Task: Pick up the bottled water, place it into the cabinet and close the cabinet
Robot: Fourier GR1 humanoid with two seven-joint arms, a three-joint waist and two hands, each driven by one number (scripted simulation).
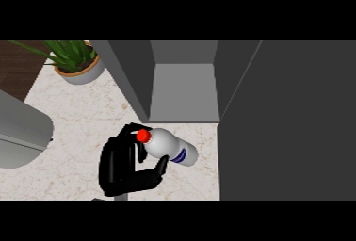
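**Bottle in hand, just before the open cabinet**

Landmark: cabinet (182, 89), grey, open, its floor bare and facing the counter (83, 127).

Bottle (169, 147): white with a blue label band and a red cap (143, 136). It sits just in front of the cabinet's opening, outside it, tilted, cap end pointing away from the cabinet's dark door (288, 122) and base end towards it.

One hand (128, 164) shows, black, in front of the cabinet and just beside the bottle on the side away from the door. Cannot tell from the view which hand it is. Fingers curl over the cap end from above; thumb (161, 165) presses the bottle's body from the near side. So the bottle lies between curled fingers and thumb, most of its body sticking out past them towards the door.

Plant (73, 59) in a pot stands on the counter, beside the cabinet's far wall, well apart from the hand.
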